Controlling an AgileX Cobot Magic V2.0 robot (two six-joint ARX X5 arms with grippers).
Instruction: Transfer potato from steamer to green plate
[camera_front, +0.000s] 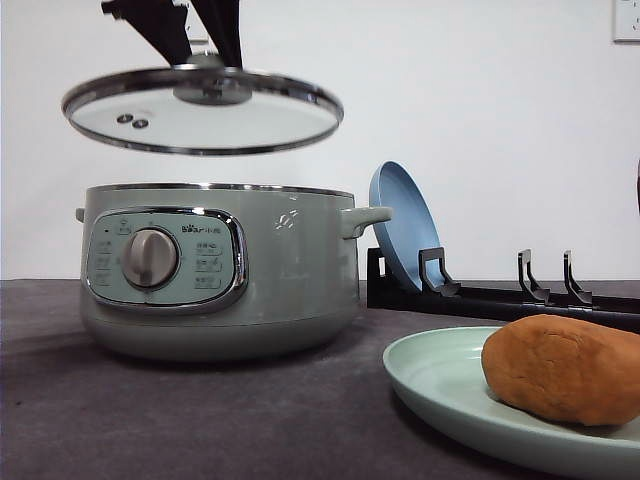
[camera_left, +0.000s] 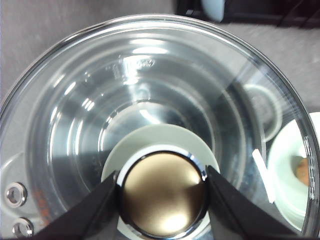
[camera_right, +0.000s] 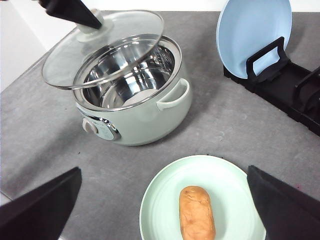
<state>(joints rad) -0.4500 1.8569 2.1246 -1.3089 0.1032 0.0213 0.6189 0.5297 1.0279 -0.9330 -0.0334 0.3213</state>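
The potato (camera_right: 196, 213) lies on the green plate (camera_right: 160, 200), directly below the right claw (camera_right: 165, 210), whose fingers stand wide apart on either side of it. The left claw (camera_left: 162, 187) is clamped on the lid (camera_front: 200, 110) knob, above the steamer (camera_front: 220, 270).

Grey table (camera_right: 45, 130): steamer (camera_front: 290, 280), green plate (camera_right: 230, 180), rack (camera_right: 280, 85)

The potato (camera_right: 196, 213), an oblong orange-brown lump, lies on its side on the green plate (camera_right: 160, 200), a shallow pale mint round dish near the steamer (camera_front: 280, 290). The steamer, a sage-green pot with a silver dial, stands upright and open, its shiny bowl bare, its glass lid (camera_front: 240, 125) held level above it
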